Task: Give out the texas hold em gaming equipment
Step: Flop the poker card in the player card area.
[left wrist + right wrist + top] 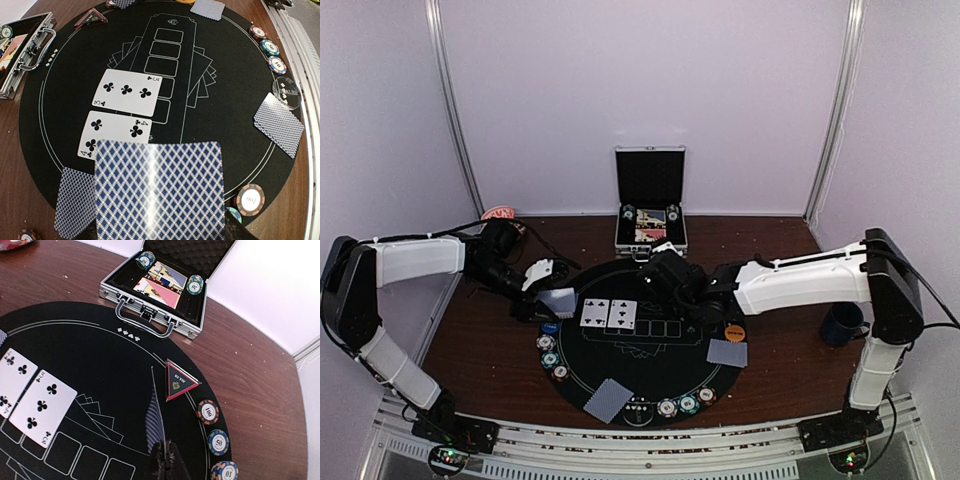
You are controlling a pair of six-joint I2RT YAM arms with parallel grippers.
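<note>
Over mat (60,100): L gripper (542,297) pinches diamond-backed card (158,192); R gripper (165,464) pinches edge-on card (155,420).

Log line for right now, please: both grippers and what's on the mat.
left gripper: shut on blue-backed card | right gripper: shut on edge-on card | mat: 3 of clubs, 4 of clubs face up

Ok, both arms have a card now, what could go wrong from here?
The left gripper holds a face-down card beside the four of clubs; held there, it partly blocks the left wrist camera's view of it. The right gripper pinches a second card by one end, so it might twist or slip.
</note>
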